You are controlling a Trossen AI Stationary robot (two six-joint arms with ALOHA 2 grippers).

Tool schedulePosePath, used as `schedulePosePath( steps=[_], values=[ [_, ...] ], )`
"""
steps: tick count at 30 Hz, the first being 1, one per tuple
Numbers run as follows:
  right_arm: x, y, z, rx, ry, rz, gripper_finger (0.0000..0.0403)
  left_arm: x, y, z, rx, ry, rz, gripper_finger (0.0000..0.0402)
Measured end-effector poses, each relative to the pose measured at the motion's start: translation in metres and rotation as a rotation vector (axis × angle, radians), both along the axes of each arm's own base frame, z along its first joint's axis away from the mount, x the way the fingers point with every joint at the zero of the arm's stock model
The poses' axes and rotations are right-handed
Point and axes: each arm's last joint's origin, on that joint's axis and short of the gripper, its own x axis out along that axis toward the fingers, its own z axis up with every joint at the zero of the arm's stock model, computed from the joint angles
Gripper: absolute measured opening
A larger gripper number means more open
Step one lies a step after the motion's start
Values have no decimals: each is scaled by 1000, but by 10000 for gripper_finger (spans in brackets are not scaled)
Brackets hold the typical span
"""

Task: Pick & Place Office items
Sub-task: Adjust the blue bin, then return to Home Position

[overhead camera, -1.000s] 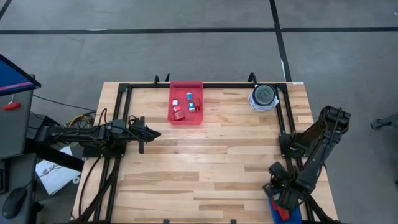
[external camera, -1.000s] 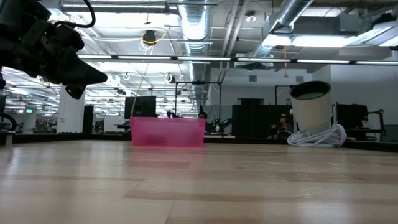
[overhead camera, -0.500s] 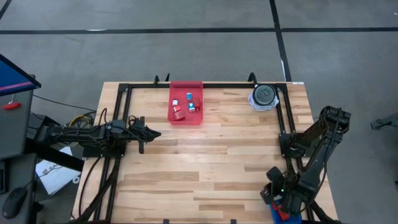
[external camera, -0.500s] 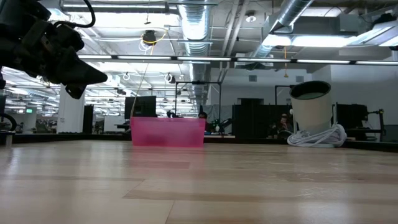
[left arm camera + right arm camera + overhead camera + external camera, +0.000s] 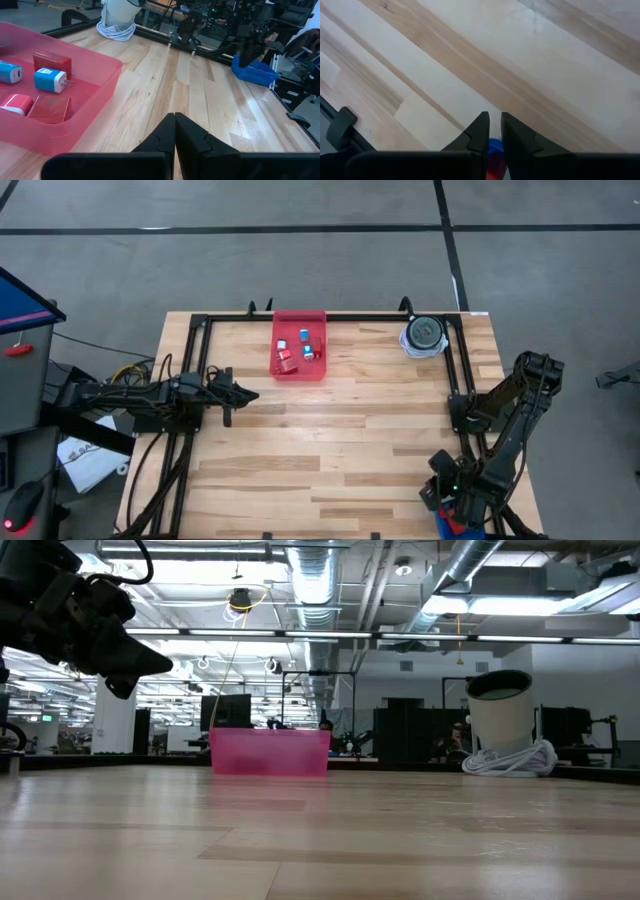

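Observation:
Several office items (image 5: pixel 298 350) lie in the red tray (image 5: pixel 300 376) by the far edge: red blocks (image 5: pixel 52 62) and two blue-white cubes (image 5: pixel 50 80). My left gripper (image 5: pixel 250 395) hovers shut above the table's left part, pointing across the table past that tray's near side, and touches nothing. My right gripper (image 5: pixel 456 505) is over the blue tray (image 5: pixel 477 531) at the near right corner, where a red piece (image 5: pixel 455 524) shows. In the right wrist view its fingers (image 5: pixel 494 116) stand almost together, with the blue tray and a red piece (image 5: pixel 494 150) seen through the narrow gap. My right gripper holds nothing between its two fingers. The fingers slant down toward the wooden table top.
A big round white bin, open at the top, with a coiled white cord stands at the far right corner. A black metal frame (image 5: pixel 190 380) runs along the table's edges. The wooden middle of the table (image 5: pixel 340 440) is bare.
My right arm has shifted a little toward the table's near edge over the blue tray and turned slightly, and is still moving. The left arm and the pieces in the red tray have stayed put.

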Motion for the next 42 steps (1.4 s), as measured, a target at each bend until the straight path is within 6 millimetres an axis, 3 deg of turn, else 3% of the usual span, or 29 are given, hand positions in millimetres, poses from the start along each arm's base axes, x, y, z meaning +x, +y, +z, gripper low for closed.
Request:
schedulePosePath(
  steps=[16, 24, 26, 33, 39, 42],
  values=[
    [-7, -13, -2, -114, 126, 2, 42, 0, 0, 0, 0, 0, 0, 2],
    [-6, -16, -2, -152, 110, -4, 42, 0, 0, 0, 0, 0, 0, 2],
    [-5, -15, 0, -167, 39, 15, 42, 0, 0, 0, 0, 0, 0, 2],
    [15, -20, 25, -377, -498, 103, 42, 0, 0, 0, 0, 0, 0, 2],
    [35, -38, 59, -492, -614, 205, 43, 0, 0, 0, 0, 0, 0, 2],
    [54, -46, 63, -485, -635, 341, 43, 0, 0, 0, 0, 0, 0, 2]
  ],
)
